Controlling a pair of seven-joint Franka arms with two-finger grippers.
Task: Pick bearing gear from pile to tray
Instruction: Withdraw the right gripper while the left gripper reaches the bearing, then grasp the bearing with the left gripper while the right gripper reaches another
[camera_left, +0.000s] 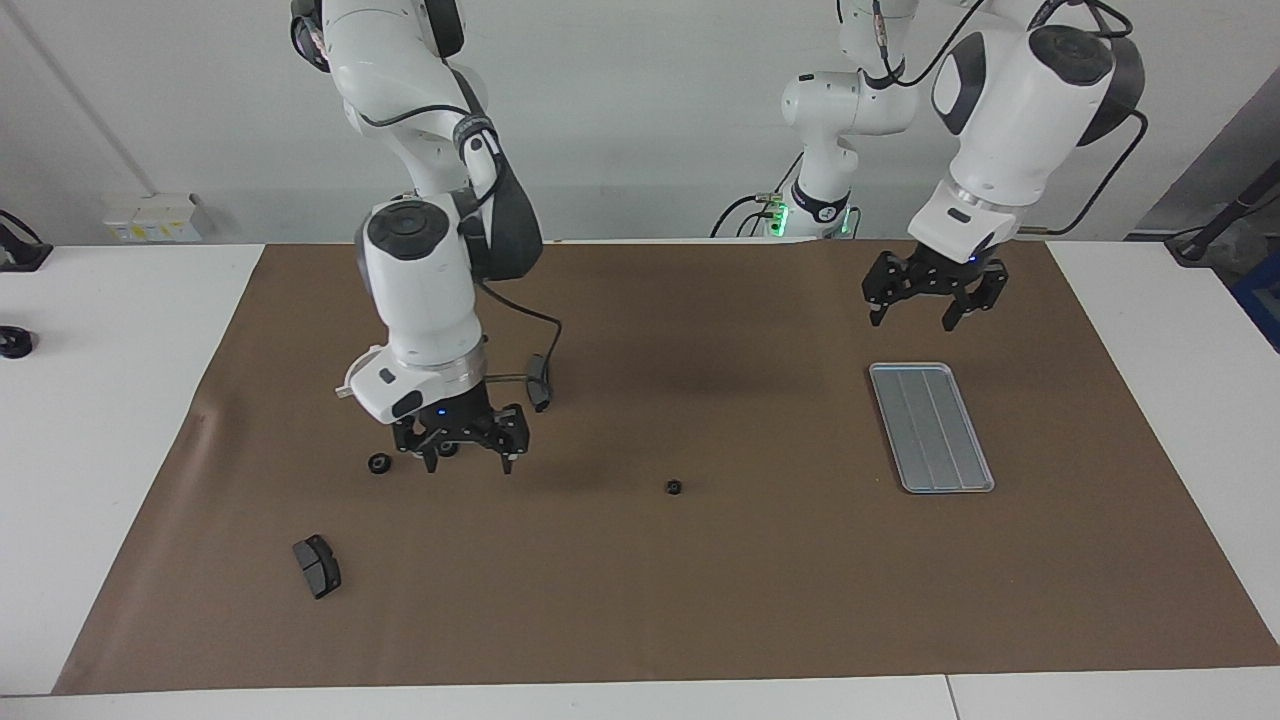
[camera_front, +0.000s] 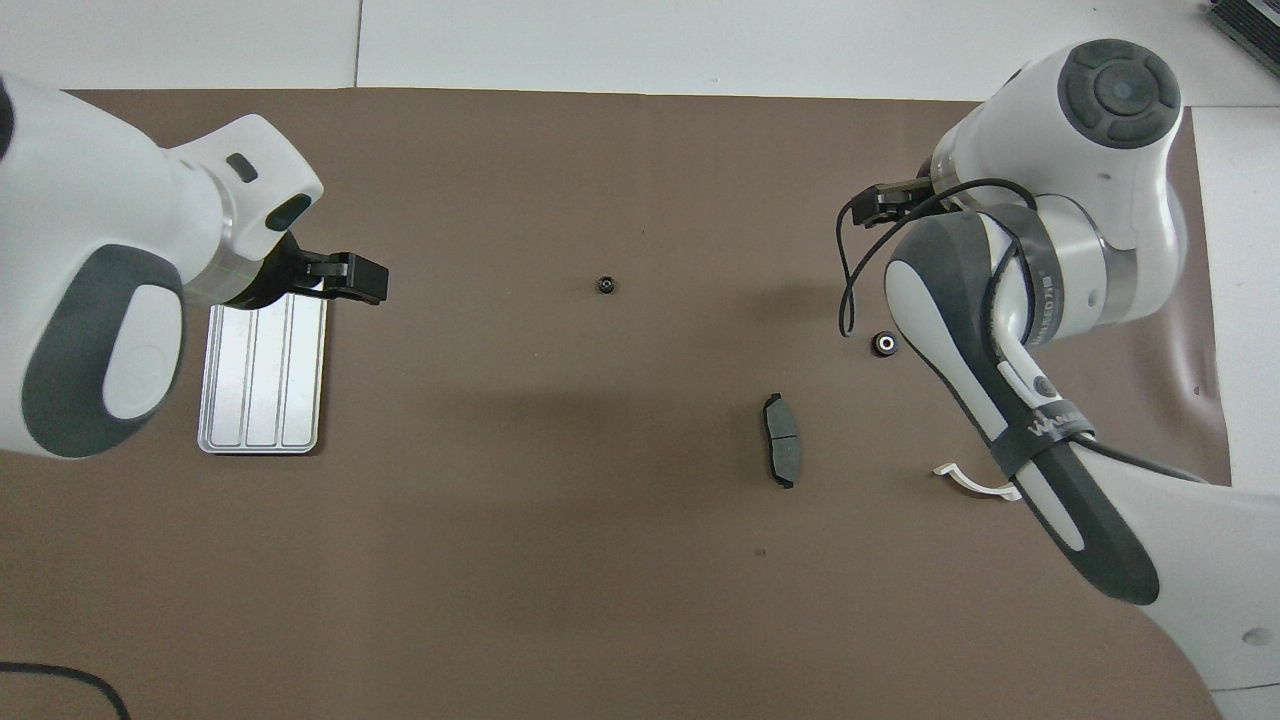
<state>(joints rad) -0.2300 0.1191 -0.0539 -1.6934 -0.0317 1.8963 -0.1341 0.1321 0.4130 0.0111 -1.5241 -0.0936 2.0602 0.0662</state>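
Your right gripper (camera_left: 467, 456) hangs low over the brown mat (camera_left: 640, 600), toward the right arm's end of the table, with its fingers spread open and nothing between them. It sits directly above the scattered parts: one small black gear (camera_left: 379, 463) lies on the mat just beside it, closer to that end of the table, and a second gear (camera_front: 884, 343) lies under it, showing clearly only in the overhead view. A dark brake pad (camera_front: 781, 453) lies close by, partly hidden by the arm's cable in the facing view. Another dark brake pad (camera_left: 317, 566) rests alone near the mat's corner at the edge farthest from you, at the right arm's end. A white half-ring bracket (camera_front: 975, 482) peeks out from under the right arm, closer to the robots.

One more small black gear (camera_left: 674, 487) sits by itself near the middle of the mat, well apart from both grippers and from the tray.

Your left gripper (camera_left: 934, 295) hovers in the air with its fingers open and empty, over the mat just beside the far end of the tray. The silver ribbed tray (camera_left: 931, 427) lies flat toward the left arm's end of the mat, and no part is in it.
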